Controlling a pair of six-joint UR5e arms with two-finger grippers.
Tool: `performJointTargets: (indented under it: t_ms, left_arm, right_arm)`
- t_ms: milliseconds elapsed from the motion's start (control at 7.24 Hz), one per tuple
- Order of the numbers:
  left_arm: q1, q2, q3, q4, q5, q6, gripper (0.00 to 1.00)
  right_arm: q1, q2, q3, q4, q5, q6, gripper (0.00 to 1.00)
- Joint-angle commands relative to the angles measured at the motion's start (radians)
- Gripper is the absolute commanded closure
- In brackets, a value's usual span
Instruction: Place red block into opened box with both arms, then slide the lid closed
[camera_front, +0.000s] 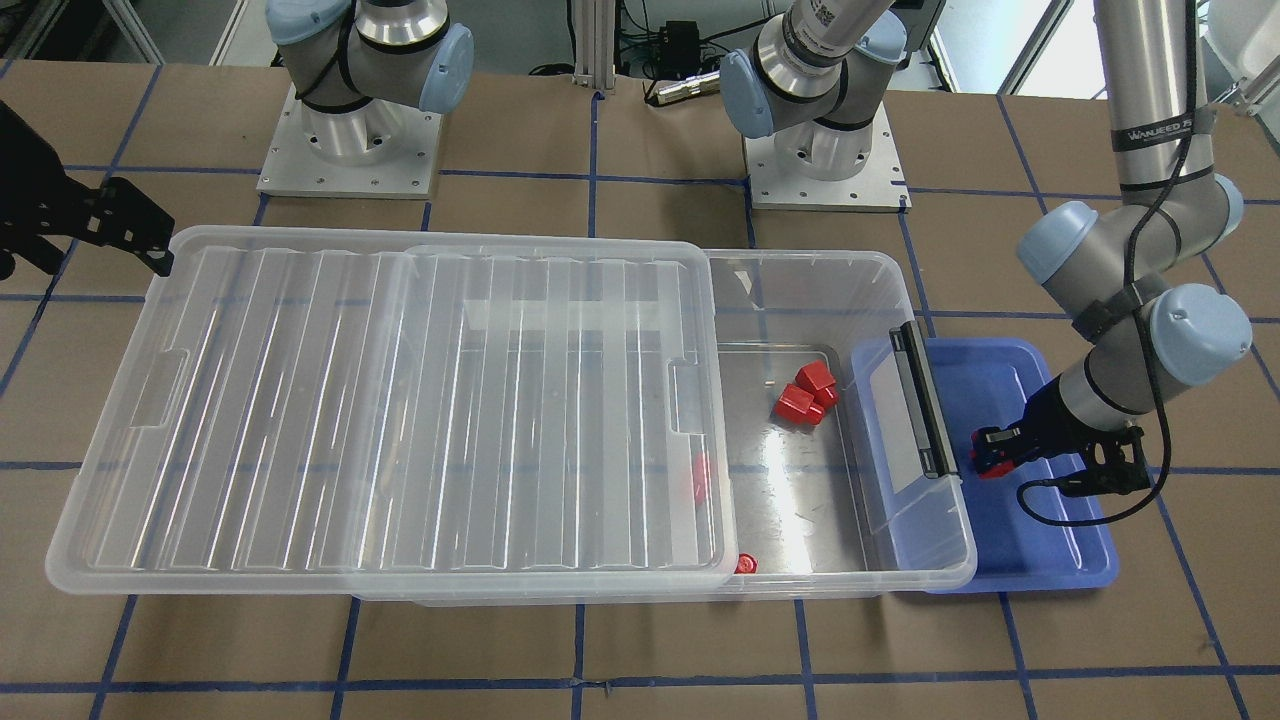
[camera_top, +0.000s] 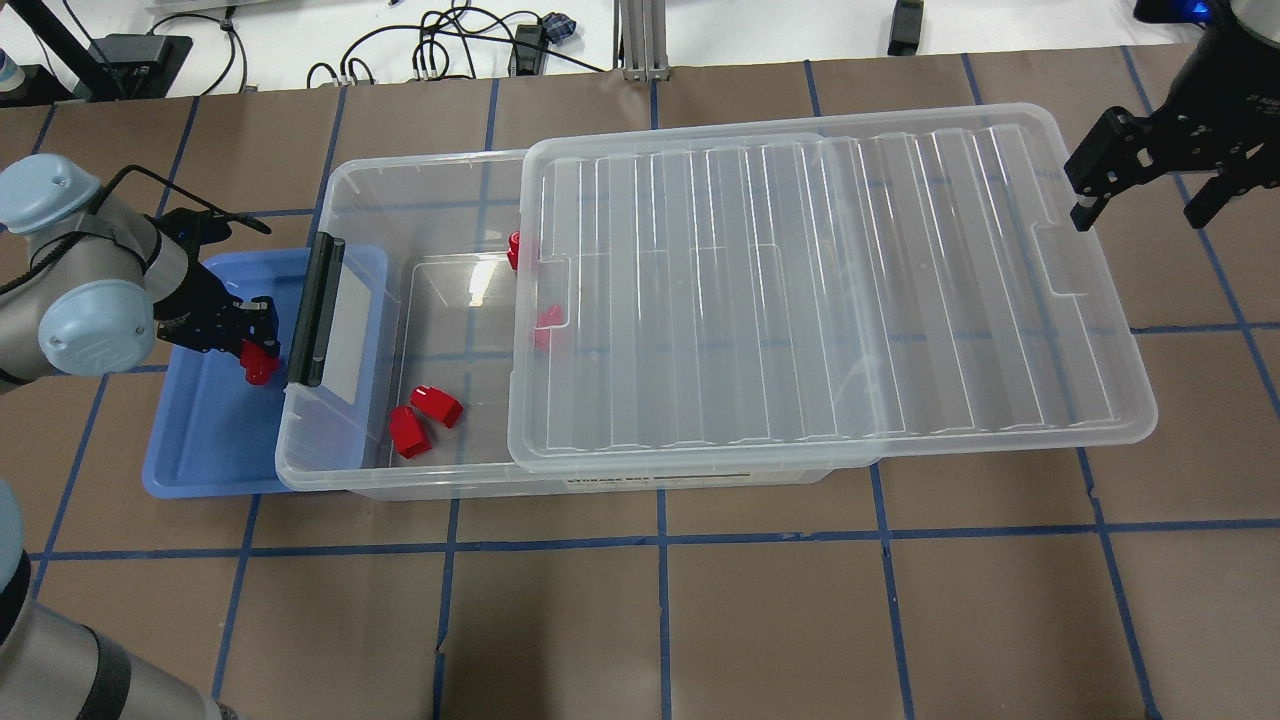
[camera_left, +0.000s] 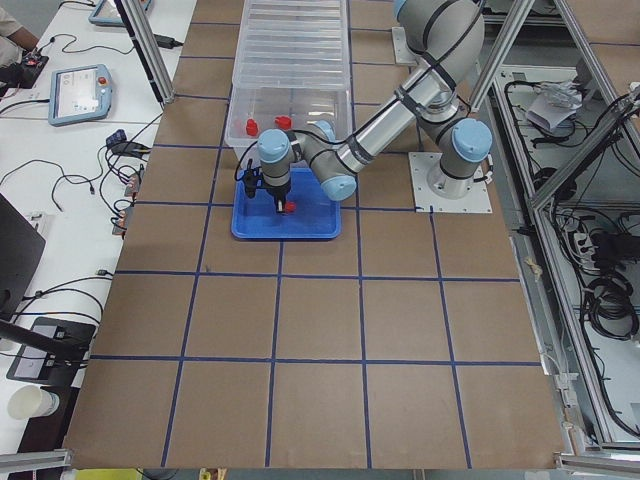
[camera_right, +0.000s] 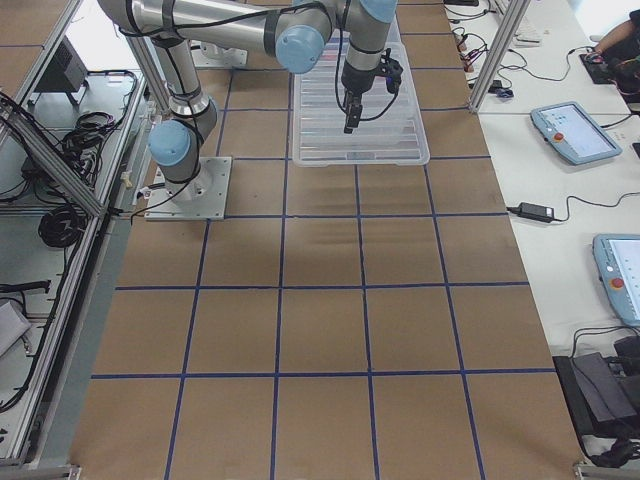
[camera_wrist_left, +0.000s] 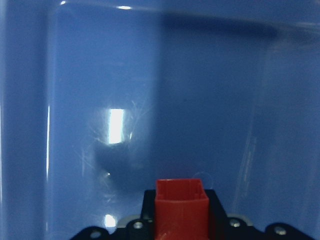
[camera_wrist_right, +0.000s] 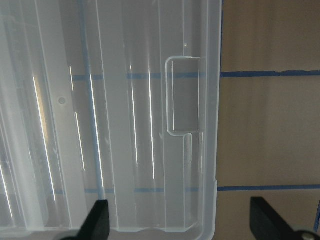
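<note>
We see the left gripper (camera_top: 256, 345) clenched on the red block (camera_top: 262, 366), over the blue tray (camera_top: 190, 450) at the box's (camera_top: 345, 478) nine o'clock (overhead view). The lid (camera_top: 830, 300) covers the box's three-o'clock part and overhangs it. The right gripper (camera_top: 1145, 210) hangs released, fingers spread wide, over the lid's three-o'clock edge.

Robot's left hand (camera_top: 256, 346) low, pointing down, pinching red block (camera_wrist_left: 181, 212), right hand (camera_top: 1140, 200) aloft, fingers spread wide.
</note>
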Motion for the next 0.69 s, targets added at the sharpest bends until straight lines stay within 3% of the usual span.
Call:
performJointTargets:
  t_ms: [0, 138, 276, 414, 553]
  left_arm:
    - [-0.008, 0.069, 0.176, -0.268, -0.031, 0.006, 0.95]
    - [-0.032, 0.091, 0.307, -0.465, -0.036, -0.005, 0.95]
    - [-0.104, 0.12, 0.398, -0.575, -0.033, -0.022, 0.95]
    - [-0.194, 0.153, 0.418, -0.655, -0.036, -0.133, 0.95]
    - [-0.292, 0.172, 0.405, -0.658, -0.025, -0.272, 0.95]
  right_arm:
    - [0.0, 0.0, 0.001, 0.0, 0.004, 0.004, 0.0]
    - [0.0, 0.0, 0.007, 0.0, 0.002, 0.004, 0.0]
    - [0.0, 0.0, 0.01, 0.0, 0.001, 0.009, 0.0]
    - [0.0, 0.0, 0.01, 0.002, 0.001, 0.009, 0.0]
    - [0.0, 0.001, 0.01, 0.0, -0.006, 0.009, 0.0]
